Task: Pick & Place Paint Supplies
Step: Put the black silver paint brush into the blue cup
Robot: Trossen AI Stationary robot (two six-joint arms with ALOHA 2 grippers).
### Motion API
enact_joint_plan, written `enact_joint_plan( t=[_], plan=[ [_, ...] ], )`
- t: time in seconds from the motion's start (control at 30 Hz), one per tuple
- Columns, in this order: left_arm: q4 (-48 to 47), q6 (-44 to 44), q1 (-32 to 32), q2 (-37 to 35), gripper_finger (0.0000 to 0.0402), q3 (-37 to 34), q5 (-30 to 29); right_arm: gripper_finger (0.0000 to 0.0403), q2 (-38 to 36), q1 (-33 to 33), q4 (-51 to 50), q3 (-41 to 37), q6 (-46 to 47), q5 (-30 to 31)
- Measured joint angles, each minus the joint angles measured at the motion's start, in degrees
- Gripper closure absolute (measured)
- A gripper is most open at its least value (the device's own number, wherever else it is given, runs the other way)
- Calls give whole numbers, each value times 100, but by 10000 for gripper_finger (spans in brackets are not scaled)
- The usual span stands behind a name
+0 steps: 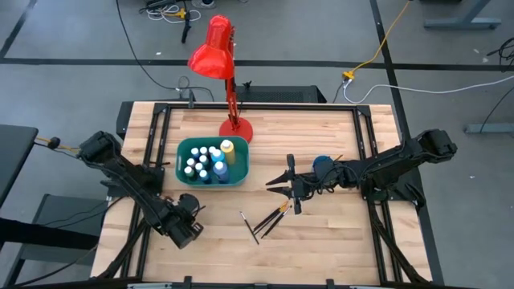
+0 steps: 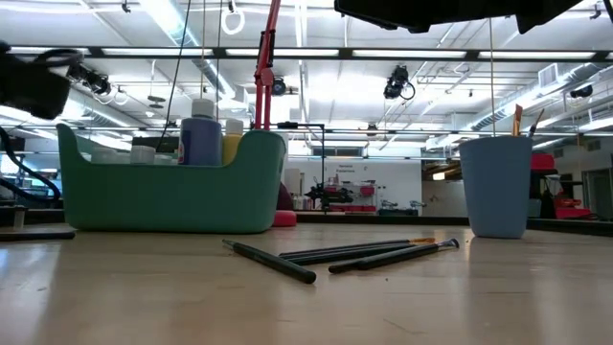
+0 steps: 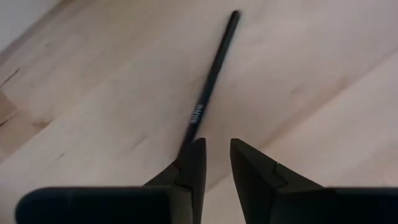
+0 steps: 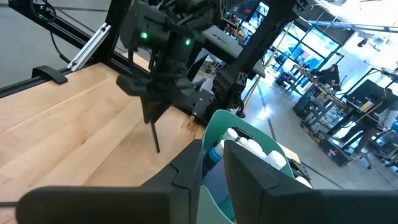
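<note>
The left gripper (image 3: 216, 163) clamps a dark-handled brush (image 3: 208, 93) that juts straight out from its fingertips; the right gripper (image 1: 283, 183) hovers beside the teal bin (image 1: 210, 180), narrowly parted, empty.

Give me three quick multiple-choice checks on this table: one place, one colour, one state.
1. The blue cup stands:
A inside the bin
B on the table, right of the bin
C under the lamp

2. The lamp is:
A red
B yellow
C black

3. The brushes in front of the bin are:
A standing upright
B lying flat on the table
C inside the bin

Answers:
1. B: the high view shows the cup on bare wood, apart from the bin.
2. A: its shade and base are red.
3. B: the low view shows them flat on the wood.
</note>
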Motion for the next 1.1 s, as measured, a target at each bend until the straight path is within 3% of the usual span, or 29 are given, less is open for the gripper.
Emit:
enact_joint_plan(
  t=[0.27,0.37,0.57,0.67,0.8,0.87,1.1],
  plan=[
    [119,-49,0,-2,320,-231,113,325,0,-2,11,0,-13,0],
    [78,342,0,-2,320,-64,106,325,0,-7,40,0,-22,-2],
    [-1202,656,134,-2,320,255,-289,325,-2,-7,154,0,-28,-2],
    [-1679,690,384,-2,320,257,-407,325,-1,-7,208,0,-159,-3],
    [-2295,731,789,4,319,259,-1082,325,0,-9,247,0,-300,-4],
    [-2463,787,1016,4,320,259,-1062,325,-2,-9,259,0,-312,-4],
    [-1561,1069,1416,8,320,-233,-762,325,0,-11,267,0,-310,-4]
  ],
)
